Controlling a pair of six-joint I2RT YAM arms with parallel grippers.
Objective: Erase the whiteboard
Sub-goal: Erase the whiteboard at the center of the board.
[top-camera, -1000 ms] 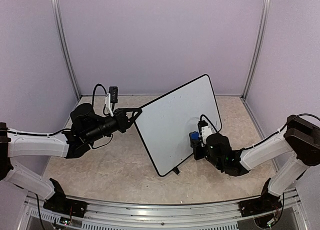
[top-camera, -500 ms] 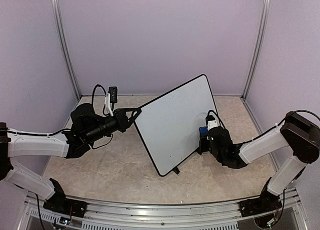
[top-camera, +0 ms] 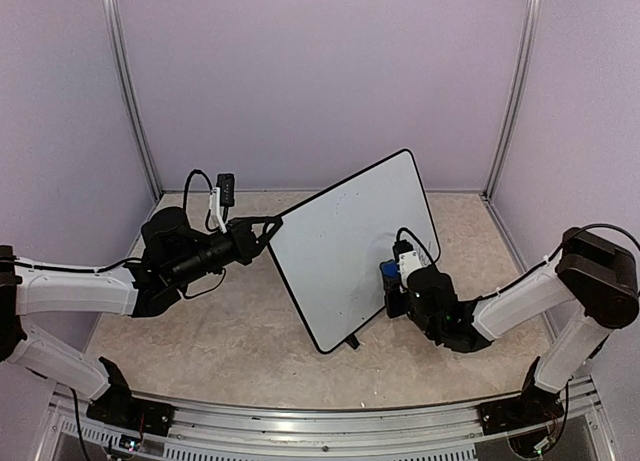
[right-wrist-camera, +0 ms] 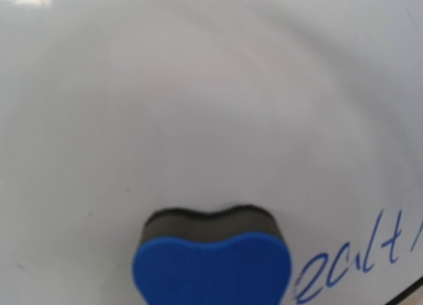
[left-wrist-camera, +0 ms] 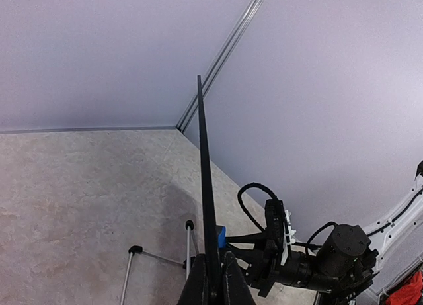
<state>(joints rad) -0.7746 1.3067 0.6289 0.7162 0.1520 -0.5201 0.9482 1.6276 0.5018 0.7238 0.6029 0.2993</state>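
The whiteboard [top-camera: 345,246] stands tilted on the table, glossy white with a thin black rim. My left gripper [top-camera: 268,224] is shut on its left edge. The left wrist view shows the whiteboard [left-wrist-camera: 204,186] edge-on, with the fingers [left-wrist-camera: 232,288] clamped on the rim. My right gripper [top-camera: 396,281] is shut on a blue and black eraser [top-camera: 388,273] and presses it against the board's lower right area. The right wrist view has the eraser [right-wrist-camera: 211,265] flat on the white surface [right-wrist-camera: 198,87], with blue handwriting [right-wrist-camera: 357,259] just to its right. The right fingers are hidden there.
The board's black foot [top-camera: 352,341] rests on the marbled tabletop [top-camera: 220,341]. Thin wire stand legs [left-wrist-camera: 132,250] show behind the board. Purple walls and metal corner posts [top-camera: 512,91] close in the cell on three sides.
The right gripper swept the eraser right and slightly up across the board, then came back left to about where it began. The left arm and board stayed still.
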